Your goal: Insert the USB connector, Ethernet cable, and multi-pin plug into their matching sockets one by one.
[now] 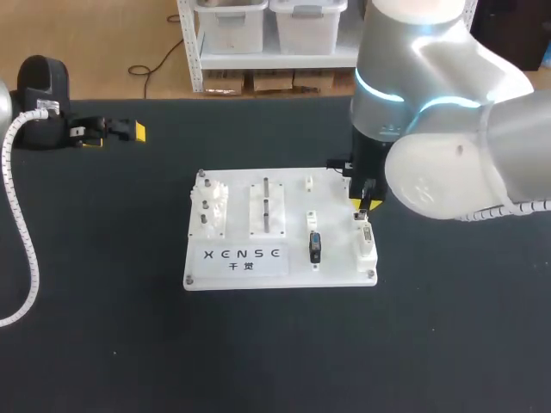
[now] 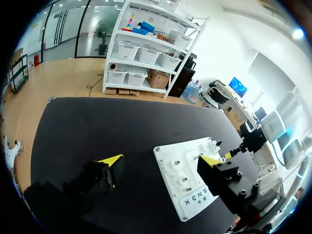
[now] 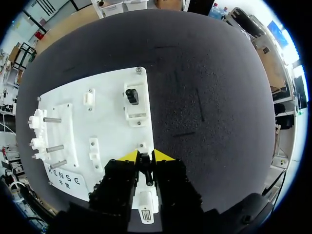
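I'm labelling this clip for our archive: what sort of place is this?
Most likely a robot lab test bench: a white practice board of sockets and pegs lies on a black-topped table, and the right gripper is shut on a small dark connector near the board's edge.

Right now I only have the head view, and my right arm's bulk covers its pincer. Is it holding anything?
Observer: Yes. The right wrist view shows the right pincer shut on a small dark piece.
Operator: Is it lined up with anything?
Observer: A white connector block at the board's edge lies right beneath the pincer, in line with the piece.
Operator: And the left pincer?
Observer: The left wrist view shows the left pincer wide open, with nothing in it.
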Action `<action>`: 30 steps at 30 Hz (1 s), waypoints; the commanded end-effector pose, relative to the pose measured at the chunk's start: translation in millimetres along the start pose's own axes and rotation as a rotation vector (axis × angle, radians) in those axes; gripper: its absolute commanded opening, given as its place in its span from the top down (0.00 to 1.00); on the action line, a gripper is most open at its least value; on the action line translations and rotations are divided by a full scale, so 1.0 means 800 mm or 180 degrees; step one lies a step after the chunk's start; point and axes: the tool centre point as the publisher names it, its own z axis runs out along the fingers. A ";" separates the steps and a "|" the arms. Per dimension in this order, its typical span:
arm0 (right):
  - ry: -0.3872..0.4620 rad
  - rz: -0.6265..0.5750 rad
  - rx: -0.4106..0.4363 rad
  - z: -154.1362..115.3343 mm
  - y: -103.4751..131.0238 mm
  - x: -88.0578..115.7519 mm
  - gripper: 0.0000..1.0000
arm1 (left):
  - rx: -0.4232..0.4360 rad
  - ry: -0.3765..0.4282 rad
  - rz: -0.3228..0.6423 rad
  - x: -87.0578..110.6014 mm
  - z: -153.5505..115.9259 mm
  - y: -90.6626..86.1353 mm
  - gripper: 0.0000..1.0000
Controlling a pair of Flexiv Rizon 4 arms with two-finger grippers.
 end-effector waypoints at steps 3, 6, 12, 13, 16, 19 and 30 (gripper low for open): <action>0.0017 -0.0015 0.0032 0.011 -0.003 -0.003 1.00 | 0.0000 0.0000 0.0000 0.000 0.000 0.000 0.00; 0.0019 -0.0024 0.0034 0.012 -0.002 -0.003 1.00 | 0.0000 0.0000 0.0000 0.000 0.000 0.000 0.00; 0.0009 -0.0108 0.0028 0.011 0.003 0.000 1.00 | 0.0000 0.0000 0.0000 0.000 0.000 0.000 0.00; -0.0007 -0.0132 0.0042 0.011 0.004 0.001 1.00 | 0.0000 0.0000 0.0000 0.000 0.000 0.000 0.00; -0.0022 -0.0161 0.0055 0.011 0.004 0.002 1.00 | 0.0000 0.0000 0.0000 0.000 0.000 0.000 0.00; -0.0047 -0.0189 0.0084 0.010 0.004 0.004 1.00 | 0.0000 0.0000 0.0000 0.000 0.000 0.000 0.00; -0.0126 -0.0240 0.0094 0.004 0.010 0.004 1.00 | 0.0000 0.0000 0.0000 0.000 0.000 0.000 0.00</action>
